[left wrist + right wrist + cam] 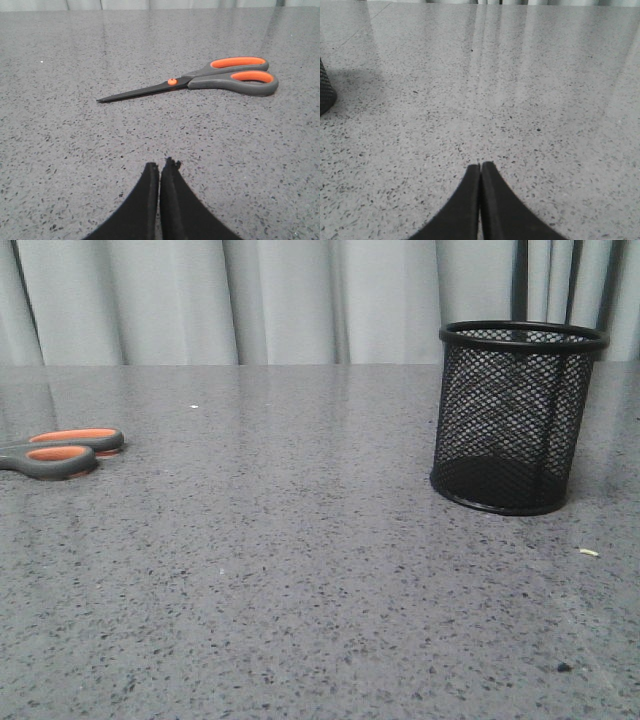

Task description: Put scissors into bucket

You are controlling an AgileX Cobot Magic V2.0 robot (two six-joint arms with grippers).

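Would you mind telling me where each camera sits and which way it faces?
Front: looks forward over the table at the bucket and scissors handles; no arm shows.
Left wrist: low behind the shut left gripper, facing the whole scissors.
Right wrist: behind the shut right gripper; bucket's edge shows.
Front and left wrist share the scissors.

I note the scissors (200, 80) lying flat and closed, grey handles lined orange, well left of the bucket (518, 415). That black mesh bucket stands upright.
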